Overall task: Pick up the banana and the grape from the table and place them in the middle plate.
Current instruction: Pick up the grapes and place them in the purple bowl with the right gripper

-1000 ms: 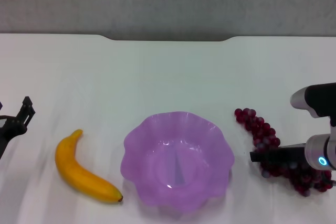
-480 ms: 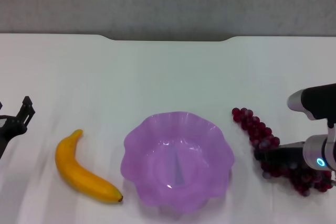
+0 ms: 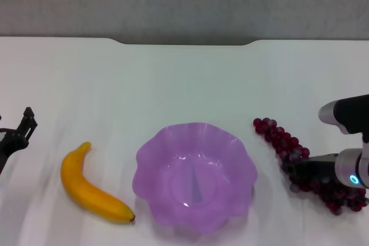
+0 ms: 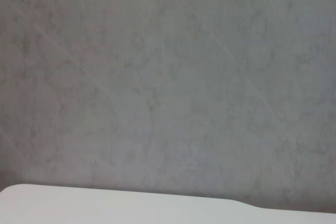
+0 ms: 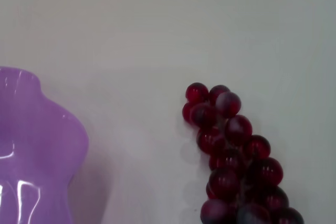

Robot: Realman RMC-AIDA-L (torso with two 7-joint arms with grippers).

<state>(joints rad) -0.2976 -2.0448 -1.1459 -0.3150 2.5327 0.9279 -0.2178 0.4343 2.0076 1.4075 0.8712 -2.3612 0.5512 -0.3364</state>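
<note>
The table (image 3: 184, 79) carries everything. The plate (image 3: 195, 174) sits in the near middle and holds nothing yet. The banana (image 3: 91, 188) lies just to its left, untouched and where it was a second ago.

The grape (image 3: 300, 162) bunch lies to the plate's right, running from its thin far end toward the near right corner. Over the last second that thin end has slid a little toward the plate, so the bunch is being dragged or gathered, though it has not left the table.

The right gripper (image 3: 297, 169) is down on the middle of the bunch (dark fingers half buried among the berries); whether they are pinching it or only pressing, I cannot tell. The lift looks near but unproven.

The left gripper (image 3: 20, 131) waits at the table's left edge, fingers spread, holding nothing.
</note>
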